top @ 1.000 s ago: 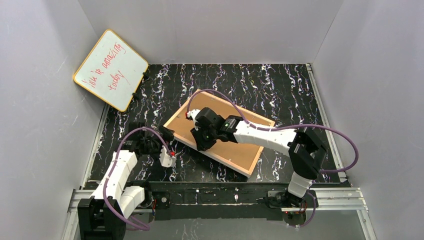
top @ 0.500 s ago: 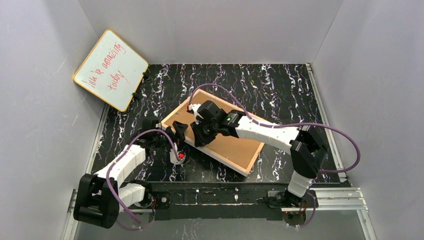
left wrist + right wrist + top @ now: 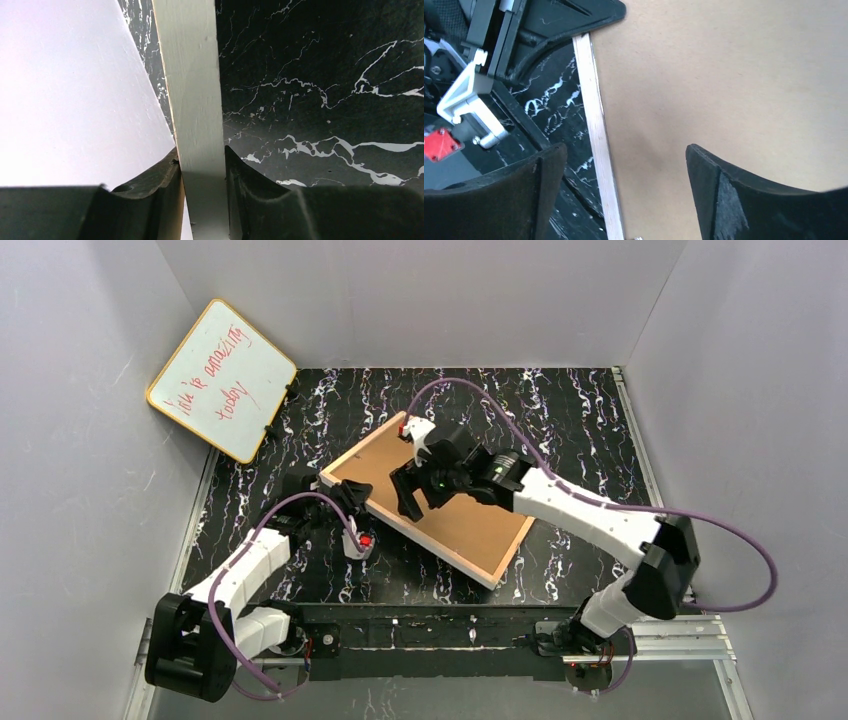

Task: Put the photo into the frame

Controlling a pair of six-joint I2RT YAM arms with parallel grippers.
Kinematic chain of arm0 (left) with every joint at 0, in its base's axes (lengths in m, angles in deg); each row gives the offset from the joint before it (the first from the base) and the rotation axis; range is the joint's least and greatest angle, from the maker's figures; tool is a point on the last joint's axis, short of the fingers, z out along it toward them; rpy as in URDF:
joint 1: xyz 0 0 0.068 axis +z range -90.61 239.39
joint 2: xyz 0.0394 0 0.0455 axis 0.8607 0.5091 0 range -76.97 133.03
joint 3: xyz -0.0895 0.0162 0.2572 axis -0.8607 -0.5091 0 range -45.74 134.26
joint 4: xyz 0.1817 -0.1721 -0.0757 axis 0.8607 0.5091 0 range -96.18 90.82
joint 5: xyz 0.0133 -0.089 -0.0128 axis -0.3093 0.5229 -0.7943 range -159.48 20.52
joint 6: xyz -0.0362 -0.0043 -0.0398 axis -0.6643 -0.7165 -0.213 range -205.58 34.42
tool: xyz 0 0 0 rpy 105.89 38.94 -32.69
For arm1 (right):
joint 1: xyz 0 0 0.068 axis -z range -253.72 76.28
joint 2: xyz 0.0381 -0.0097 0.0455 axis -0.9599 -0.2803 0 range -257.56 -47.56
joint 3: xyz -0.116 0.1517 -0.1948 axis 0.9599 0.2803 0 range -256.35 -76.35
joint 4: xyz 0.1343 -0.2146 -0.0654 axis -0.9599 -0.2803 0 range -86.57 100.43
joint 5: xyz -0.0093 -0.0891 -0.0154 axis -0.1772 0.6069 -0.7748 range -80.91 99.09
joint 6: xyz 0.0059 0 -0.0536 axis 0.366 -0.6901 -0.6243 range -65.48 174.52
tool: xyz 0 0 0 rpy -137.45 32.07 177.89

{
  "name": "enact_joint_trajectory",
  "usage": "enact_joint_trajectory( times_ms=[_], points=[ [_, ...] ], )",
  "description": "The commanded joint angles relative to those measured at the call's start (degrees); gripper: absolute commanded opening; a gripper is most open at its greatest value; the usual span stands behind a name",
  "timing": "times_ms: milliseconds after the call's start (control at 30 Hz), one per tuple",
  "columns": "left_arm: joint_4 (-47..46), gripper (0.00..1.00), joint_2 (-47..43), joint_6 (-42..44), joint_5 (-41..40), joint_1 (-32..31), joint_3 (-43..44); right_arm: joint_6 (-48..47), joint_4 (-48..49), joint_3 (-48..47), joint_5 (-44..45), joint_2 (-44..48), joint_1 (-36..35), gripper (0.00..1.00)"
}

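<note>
White frame [image 3: 192, 90] edge pinched in left hand [image 3: 202, 172]; right hand [image 3: 621, 160] gapes wide — above its tan back.

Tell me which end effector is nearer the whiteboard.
Left. The left end effector grips the frame's left edge, toward the whiteboard; the right end effector hovers open over the frame, farther away.

Top view: even diffuse light, sharp, only soft shadows on the tabletop [image 3: 560, 410]. Left wrist: jaws dark and blurred, pale area [image 3: 75, 90] left of them near blown out, frame [image 3: 192, 100] shaded between them. Right wrist: jaws underexposed, soft; board [image 3: 724, 90] ahead blurred by motion, faint shadow between jaws.
</note>
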Motion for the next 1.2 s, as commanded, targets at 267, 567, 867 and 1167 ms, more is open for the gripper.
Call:
enact_joint_trajectory(
  times_ms=[267, 567, 867, 1167],
  points=[
    [12.1, 0.24, -2.1, -7.2, 2.0, -0.2, 10.4, -21.0, -4.4, 5.6, 28.3, 9.5, -16.8, 0.99],
    [14.1, 0.26, -2.9, -9.8, 2.3, -0.1, 12.2, -24.2, -5.3, 5.7, 29.8, 7.0, -17.9, 0.99],
    [13.4, 0.26, -3.0, -12.4, 2.1, -0.2, 12.7, -26.3, 0.5, 10.9, 33.0, 5.6, -18.7, 0.9],
    [10.6, 0.27, -4.0, -15.7, 1.8, -0.2, 12.4, -25.6, 3.1, 11.5, 39.5, 3.1, -18.7, 0.74]
  ],
)
